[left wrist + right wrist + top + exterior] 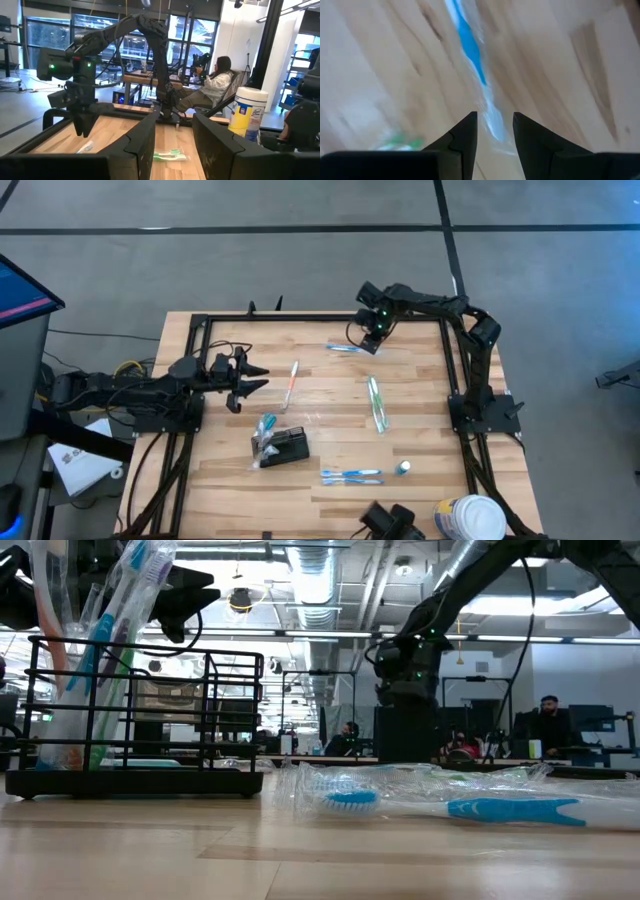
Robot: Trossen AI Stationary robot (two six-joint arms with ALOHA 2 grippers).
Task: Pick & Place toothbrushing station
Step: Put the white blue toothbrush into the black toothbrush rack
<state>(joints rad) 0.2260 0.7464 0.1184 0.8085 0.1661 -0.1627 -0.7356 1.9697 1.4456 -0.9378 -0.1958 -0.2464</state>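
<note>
We note two dark arms on black bases. The right arm (455,310) carries green lights near its wrist. The left arm (130,392) trails black cables. Fingers (462,137) are dark, wedge-shaped.

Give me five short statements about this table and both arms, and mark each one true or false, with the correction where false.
1. The black wire toothbrush holder already has brushes in it. True.
2. The right gripper is poised over a wrapped blue toothbrush with its fingers apart. True.
3. The left gripper is clamped on the wrapped red-handled toothbrush. False: it hangs beside that brush, open, holding nothing.
4. The white round wipes tub stands in the middle of the table. False: it stands at the table's near right corner.
5. A wrapped green toothbrush lies on the wooden table. True.
</note>
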